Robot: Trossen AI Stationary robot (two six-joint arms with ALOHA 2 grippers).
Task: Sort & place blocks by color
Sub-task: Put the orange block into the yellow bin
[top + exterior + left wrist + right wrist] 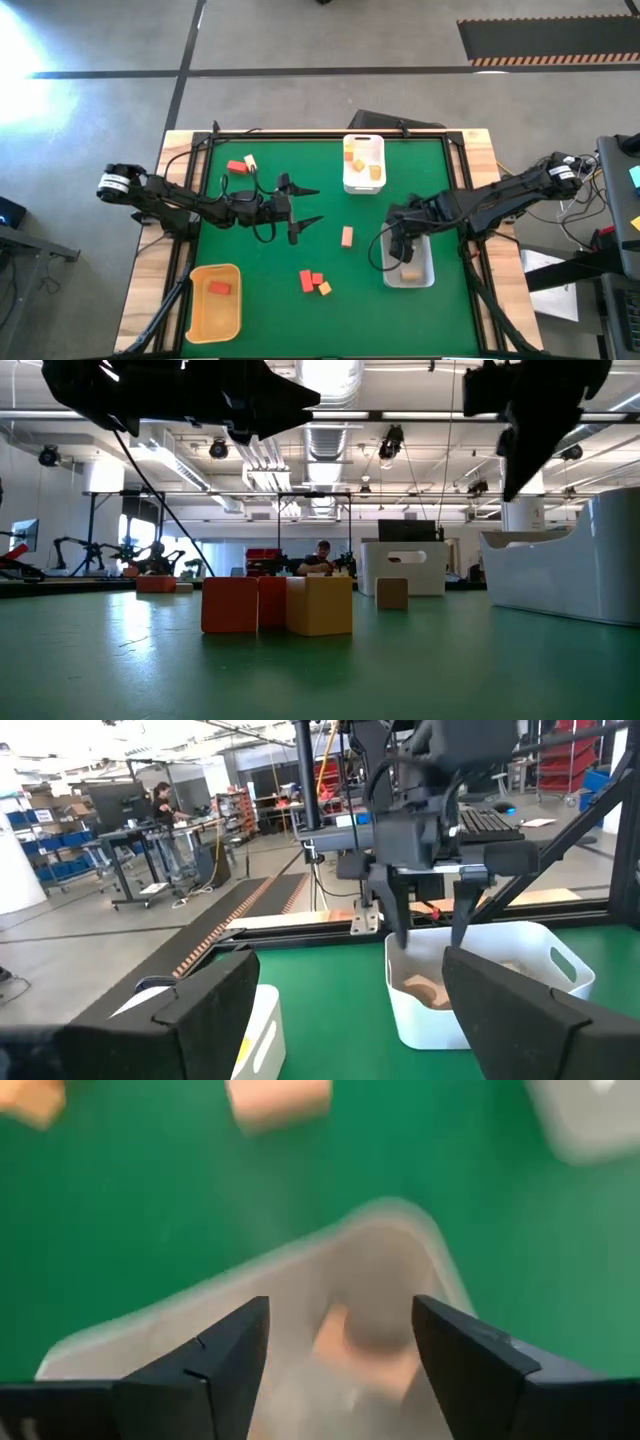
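Nearest the low camera we see a tight cluster of 3 blocks on the green table: 2 red ones and 1 orange-yellow one, touching. They are unsorted. To their left sits the yellow tray, holding 1 red block.

To the right, the right gripper hangs over the clear tray, its fingers parted and empty, with a tan block lying in the tray just beneath them. We judge that this block is delivered.

Farther on, a lone tan block waits near the table's middle. The left gripper hovers beside it, jaws spread wide, holding nothing.

Farther still, the white tray holds about 3 orange-yellow blocks, and 1 red block and 1 pale block lie loose at the far left.

So we count roughly 5 blocks sorted and 6 left on the table; by our judgement the job is about half done.
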